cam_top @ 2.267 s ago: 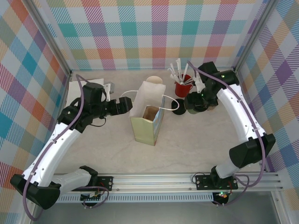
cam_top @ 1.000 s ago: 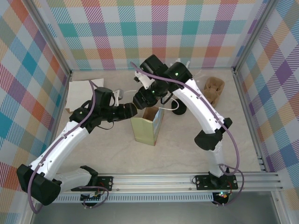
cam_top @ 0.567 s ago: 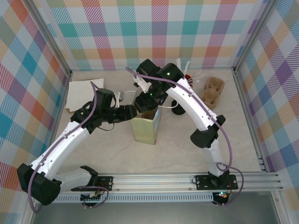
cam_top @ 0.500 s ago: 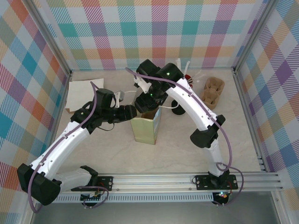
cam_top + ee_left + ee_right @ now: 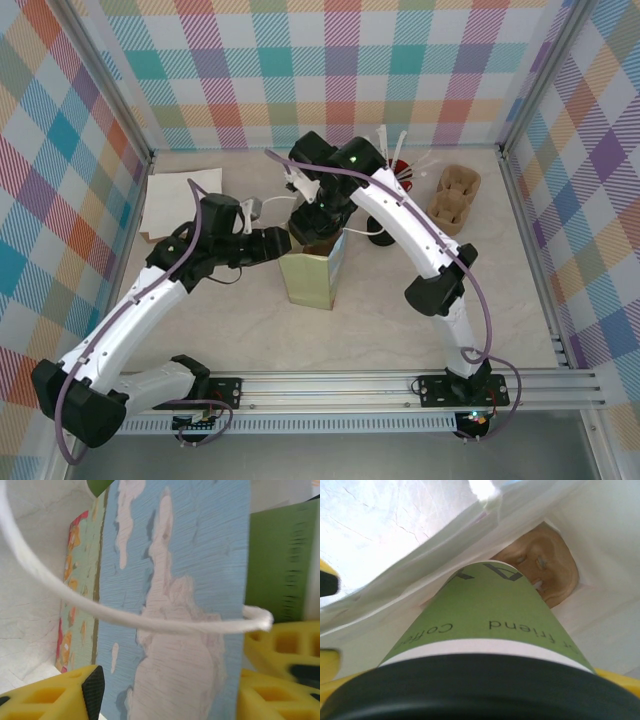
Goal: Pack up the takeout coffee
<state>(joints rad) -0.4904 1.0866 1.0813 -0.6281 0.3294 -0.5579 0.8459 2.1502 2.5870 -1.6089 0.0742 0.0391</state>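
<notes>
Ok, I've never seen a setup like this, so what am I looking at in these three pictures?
Two white robot arms, left and right, are bolted to a table. One picture looks down from above; the other two come from a camera on each wrist. The right gripper holds a coffee cup, green with a black lid, partway into the mouth of a paper bag. The left gripper sits by the bag's side, fingers apart. Also on the table: a red cup of stirrers, a cardboard tray and some paper.
</notes>
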